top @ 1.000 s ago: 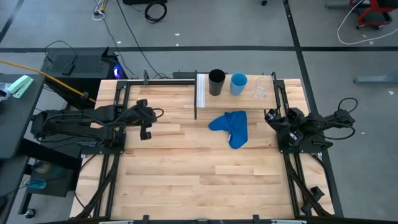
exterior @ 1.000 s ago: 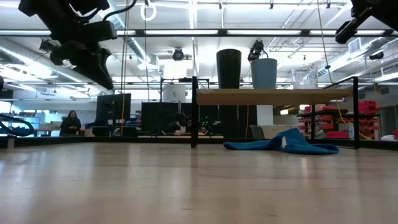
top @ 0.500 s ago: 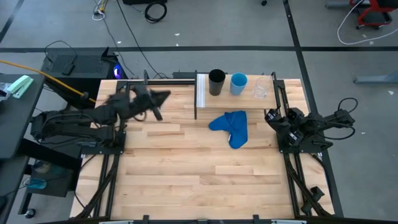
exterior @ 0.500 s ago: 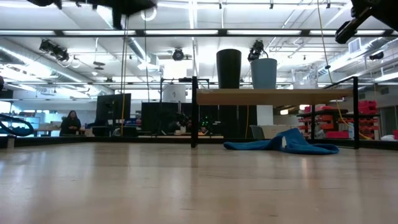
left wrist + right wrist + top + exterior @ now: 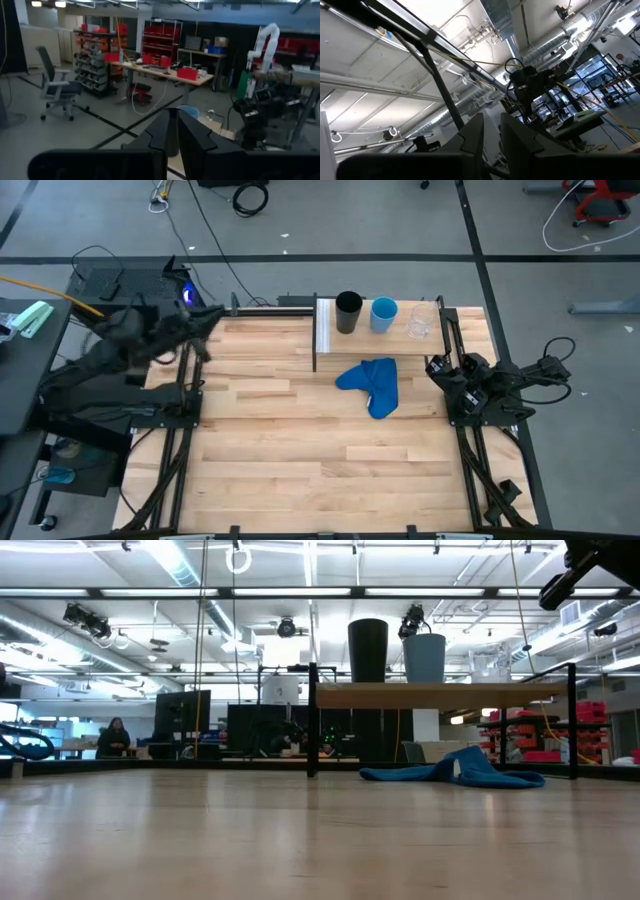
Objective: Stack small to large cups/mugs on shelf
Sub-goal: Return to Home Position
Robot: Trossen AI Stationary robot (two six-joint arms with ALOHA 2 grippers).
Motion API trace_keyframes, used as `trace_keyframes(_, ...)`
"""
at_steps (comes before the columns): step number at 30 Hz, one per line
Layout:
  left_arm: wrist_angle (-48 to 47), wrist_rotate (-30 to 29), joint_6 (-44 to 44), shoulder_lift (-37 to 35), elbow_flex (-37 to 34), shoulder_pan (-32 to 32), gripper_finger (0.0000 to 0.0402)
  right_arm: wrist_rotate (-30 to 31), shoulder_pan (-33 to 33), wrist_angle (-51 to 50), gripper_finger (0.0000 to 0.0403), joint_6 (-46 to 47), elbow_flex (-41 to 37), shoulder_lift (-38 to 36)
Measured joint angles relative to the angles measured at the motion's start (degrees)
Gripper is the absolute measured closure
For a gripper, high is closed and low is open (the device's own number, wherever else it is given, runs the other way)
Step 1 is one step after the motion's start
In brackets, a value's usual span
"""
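Pale-wood and low, the rectangular shelf point(image 5: 440, 695) with thin black legs is standing at the rear of the wooden plank tabletop point(image 5: 300, 460). On it a tall black tumbler point(image 5: 348, 311), a shorter bright blue cup point(image 5: 383, 313) and a small clear glass point(image 5: 418, 326) are standing upright in a row, apart from one another. A crumpled blue cloth point(image 5: 372, 385) is lying on the tabletop just in front. The left gripper point(image 5: 174, 115) is hanging over the table's rear left corner, fingers pressed together, holding nothing. The right gripper point(image 5: 491, 119) is resting at the right edge, fingers narrow, gripping nothing.
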Motion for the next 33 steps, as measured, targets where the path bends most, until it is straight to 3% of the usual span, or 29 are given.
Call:
trace_keyframes(6, -6.40, -6.32, -2.77, -12.85, -3.34, 0.05, 0.0366, 0.00, 0.01, 0.00, 0.0330, -0.37, 0.00, 0.00)
trace_keyframes(16, -5.83, -6.17, -4.78, -28.39, -16.20, 0.03, 0.0359, 0.00, 0.01, 0.00, 0.0330, -0.02, 0.00, 0.00)
trace_keyframes(20, -1.25, -6.31, -4.82, -33.25, -21.30, 0.03, 0.0360, 0.02, -0.01, 0.32, 0.0330, -0.02, 0.00, 0.02)
trace_keyframes(28, 7.21, -4.92, -6.13, -33.42, -30.11, 0.01, 0.0369, 0.04, 0.00, 0.39, 0.0330, 0.17, 0.00, 0.02)
trace_keyframes(33, 21.97, -3.44, -6.37, -33.51, -38.21, 0.02, 0.0364, 0.02, 0.01, 0.37, 0.0330, 0.13, 0.00, 0.02)
